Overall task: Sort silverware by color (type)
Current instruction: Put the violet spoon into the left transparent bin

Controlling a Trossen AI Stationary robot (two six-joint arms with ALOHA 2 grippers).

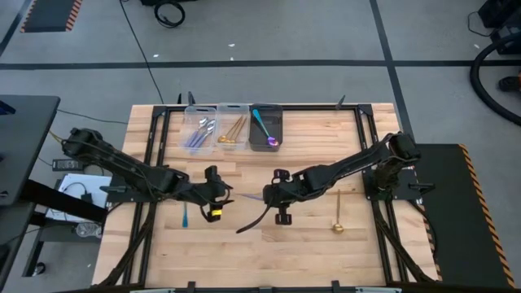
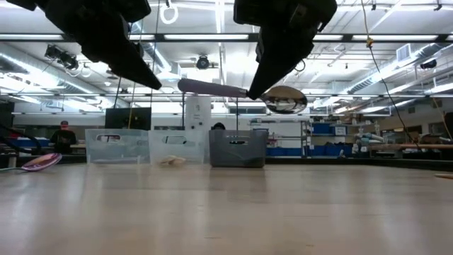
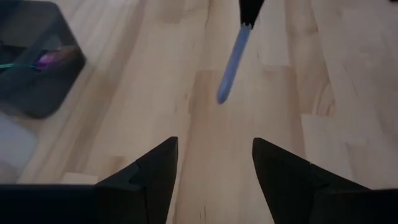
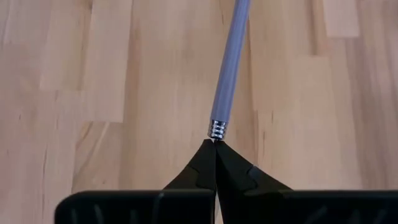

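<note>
My right gripper (image 4: 215,146) is shut on a silver spoon with a lilac handle (image 4: 227,74) and hovers over the table's middle (image 1: 265,196). In the low view the spoon (image 2: 237,91) hangs in the air, its handle pointing toward the table's left and its bowl (image 2: 284,100) to the right. My left gripper (image 3: 214,168) is open, facing the handle's free end (image 3: 225,93) from the left (image 1: 221,195), a short gap away. A teal-handled spoon (image 1: 184,216) and a gold spoon (image 1: 336,218) lie flat on the table. My right gripper pinches the spoon at its neck, just behind the ribbed silver collar (image 4: 217,129) where the lilac handle begins, with only the fingertips (image 4: 233,165) on it. The fingers slant down from the right. The spoon is lifted clear and roughly level, the handle reaching on past the fingertips.
Three bins stand in a row at the far edge: a clear one with lilac spoons (image 1: 199,130), a clear one with gold spoons (image 1: 233,130), and a dark grey one with a teal-and-purple spoon (image 1: 265,130). Bare wood lies near the front edge.
</note>
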